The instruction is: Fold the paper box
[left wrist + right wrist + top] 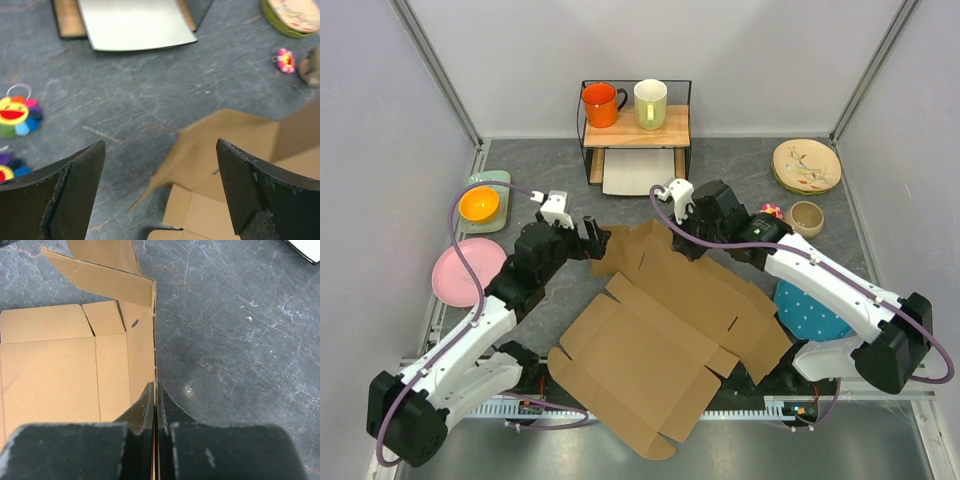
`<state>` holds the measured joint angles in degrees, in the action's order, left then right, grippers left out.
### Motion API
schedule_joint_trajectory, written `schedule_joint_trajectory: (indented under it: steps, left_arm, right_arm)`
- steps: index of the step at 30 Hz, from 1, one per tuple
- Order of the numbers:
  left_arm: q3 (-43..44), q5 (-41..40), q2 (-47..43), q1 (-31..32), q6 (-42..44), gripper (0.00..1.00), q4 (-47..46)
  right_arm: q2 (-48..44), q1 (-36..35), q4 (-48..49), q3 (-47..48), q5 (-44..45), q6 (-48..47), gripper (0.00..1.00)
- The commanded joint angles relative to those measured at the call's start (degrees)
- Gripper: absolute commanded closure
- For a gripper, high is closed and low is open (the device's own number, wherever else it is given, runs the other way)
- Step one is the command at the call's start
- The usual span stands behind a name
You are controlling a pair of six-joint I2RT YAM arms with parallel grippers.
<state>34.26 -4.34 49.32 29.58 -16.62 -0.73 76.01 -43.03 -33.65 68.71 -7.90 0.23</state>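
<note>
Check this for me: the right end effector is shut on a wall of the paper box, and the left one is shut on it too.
Not the left end effector: the left wrist view shows it open, gripping nothing. The right end effector is shut on a wall of the paper box.

The plain brown cardboard paper box [660,350] is held up over the grey table [740,165] (behind it stands a wooden shelf [635,135], an orange ceramic mug [601,105] on top).

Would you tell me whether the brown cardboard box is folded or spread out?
Mostly spread: the brown cardboard box is open and flat, only its far flaps raised.
</note>
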Motion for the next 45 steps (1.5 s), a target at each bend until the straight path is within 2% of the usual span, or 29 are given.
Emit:
schedule_joint_trajectory:
  steps: [1,7,10,11,16,23,26,31,37,39,45]
  left_arm:
    - [-1.3,3.7,1.2,-5.4,-4.9,0.0,-1.5]
    - [-1.7,11.5,4.6,-7.3,-3.3,0.02,-3.7]
    - [-3.8,18.4,4.3,-7.3,-3.8,0.13,-7.7]
    - [-4.3,19.8,4.3,-7.3,-5.1,0.2,-8.7]
    - [-6.6,29.1,3.8,-7.1,-7.5,0.36,-13.5]
    - [-8.9,30.8,-1.9,-7.0,-8.0,0.69,-14.4]
    - [-11.1,30.7,-2.7,-6.4,-10.2,0.77,-19.0]
    - [-12.0,28.0,-0.2,-3.9,-11.8,0.77,-24.8]
    - [-10.4,27.5,3.5,-2.6,-11.7,0.77,-27.0]
    - [-10.2,26.1,2.5,-2.6,-11.3,0.71,-26.0]
    - [-12.9,22.3,-3.3,-2.6,-8.9,0.69,-24.2]
  right_arm:
    - [-2.7,-0.3,1.2,0.6,-1.0,0.2,1.0]
    - [-3.6,-0.3,1.0,0.0,-0.7,0.1,1.0]
    - [-4.0,-0.3,0.9,-0.3,-0.4,0.1,1.0]
    - [-4.3,-0.4,1.0,-0.3,-0.3,0.1,1.0]
    - [-4.1,-0.3,0.7,-0.2,0.3,0.1,1.0]
    - [-3.1,-0.5,1.0,1.4,4.4,0.2,1.0]
    - [-2.2,-1.1,1.9,2.3,9.6,-2.2,1.0]
    - [0.4,-2.8,3.2,4.2,21.8,-6.4,1.0]
    - [1.5,-5.2,4.9,4.1,28.6,-9.1,1.0]
    - [1.7,-5.8,5.1,4.1,30.6,-10.0,1.0]
    - [2.7,-9.2,7.9,2.7,39.0,-13.2,1.0]
